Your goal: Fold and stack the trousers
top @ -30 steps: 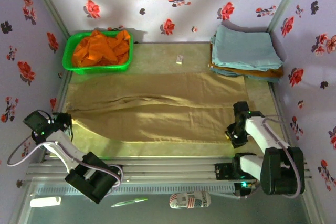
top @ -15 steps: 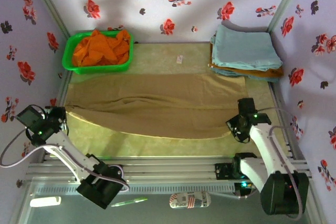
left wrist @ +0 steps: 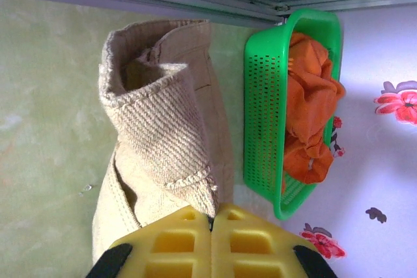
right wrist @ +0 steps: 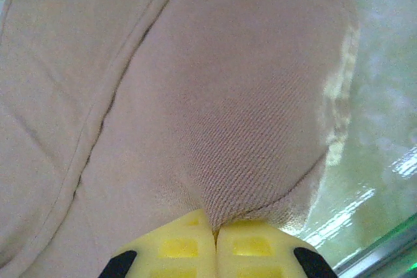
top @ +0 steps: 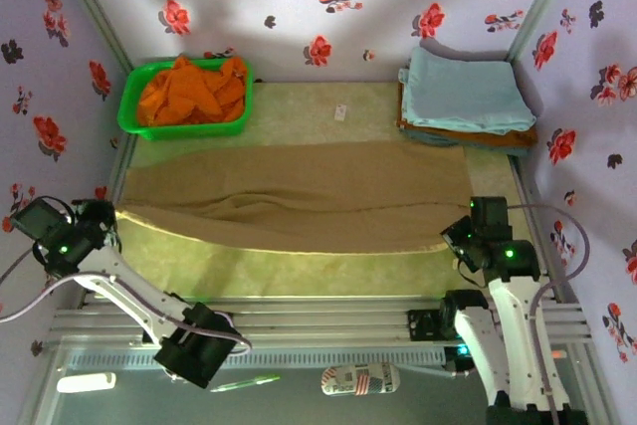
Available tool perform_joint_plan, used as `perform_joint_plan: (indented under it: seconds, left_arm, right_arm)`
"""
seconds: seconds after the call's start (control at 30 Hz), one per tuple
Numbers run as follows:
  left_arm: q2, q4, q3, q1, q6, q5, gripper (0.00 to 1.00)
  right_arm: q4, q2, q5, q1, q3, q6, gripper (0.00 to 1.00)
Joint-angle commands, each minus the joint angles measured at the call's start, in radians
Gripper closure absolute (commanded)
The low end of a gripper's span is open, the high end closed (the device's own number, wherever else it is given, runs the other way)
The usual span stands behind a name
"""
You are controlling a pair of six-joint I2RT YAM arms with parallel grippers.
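The tan trousers [top: 299,196] lie stretched left to right across the middle of the table, their near edge raised at both ends. My left gripper [top: 100,218] holds the left end. In the left wrist view its yellow fingers [left wrist: 176,242] are shut on a bunched fold of the trousers [left wrist: 163,115], and the left gripper [left wrist: 212,216] has no gap between its tips. My right gripper [top: 460,236] is at the right end. In the right wrist view the right gripper [right wrist: 216,229] is shut on a pinch of the trousers [right wrist: 228,96].
A green basket [top: 134,116] with an orange garment [top: 189,92] stands at the back left, close to the trousers' left end [left wrist: 264,96]. A stack of pale blue cloth [top: 468,92] lies at the back right. A small white tag [top: 340,112] lies between them.
The right gripper has shut on the cloth. Both grippers moved outward and up with the trousers' near edge, which now lies further from the table's front.
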Motion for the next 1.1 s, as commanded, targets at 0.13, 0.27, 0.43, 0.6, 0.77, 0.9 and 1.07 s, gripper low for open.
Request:
perform_joint_plan:
  seconds: [0.13,0.27,0.43,0.6,0.77,0.9,1.07]
  left_arm:
    - [0.122,0.089,0.102,0.005,0.003,0.003,1.00]
    - [0.240,0.184,0.205,-0.106,-0.010,-0.073,1.00]
    - [0.404,0.230,0.334,-0.230,-0.007,-0.195,1.00]
    - [0.580,0.312,0.384,-0.270,-0.020,-0.212,1.00]
    - [0.724,0.328,0.441,-0.295,-0.012,-0.250,1.00]
    - [0.804,0.318,0.501,-0.308,0.017,-0.286,1.00]
    - [0.905,0.302,0.582,-0.341,0.037,-0.307,1.00]
  right_arm:
    - [0.078,0.145,0.085,-0.009,0.105,-0.100,1.00]
    - [0.216,0.374,0.117,-0.009,0.197,-0.171,1.00]
    - [0.301,0.679,0.162,-0.009,0.388,-0.265,1.00]
    - [0.284,0.969,0.180,-0.011,0.618,-0.367,1.00]
    - [0.229,1.205,0.154,-0.014,0.828,-0.421,1.00]
    - [0.217,1.314,0.132,-0.013,0.928,-0.438,1.00]
    - [0.196,1.430,0.124,-0.013,1.032,-0.438,1.00]
